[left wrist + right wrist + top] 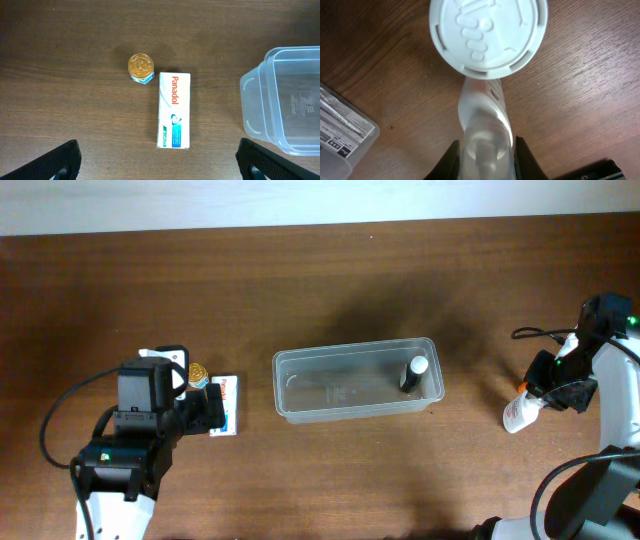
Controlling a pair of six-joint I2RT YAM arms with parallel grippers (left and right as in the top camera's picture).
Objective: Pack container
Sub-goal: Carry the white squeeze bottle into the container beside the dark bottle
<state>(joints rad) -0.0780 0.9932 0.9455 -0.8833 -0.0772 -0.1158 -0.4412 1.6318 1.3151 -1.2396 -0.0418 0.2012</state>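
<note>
The clear container [300, 408] sits mid-table with a small black bottle with a white cap [413, 373] standing in its right end. My left gripper [160, 167] is open and empty, hovering just short of a white Panadol box [173, 110] that lies flat; the container's corner [260, 100] shows to its right. My right gripper [485, 150] is shut on a white plastic bottle, at the table's right side [518, 413], well apart from the container.
A small gold-lidded jar [141, 68] stands just beyond the Panadol box, a small gap from its corner. A clear plastic corner with a printed label [340, 135] shows at the lower left of the right wrist view. The table is dark wood.
</note>
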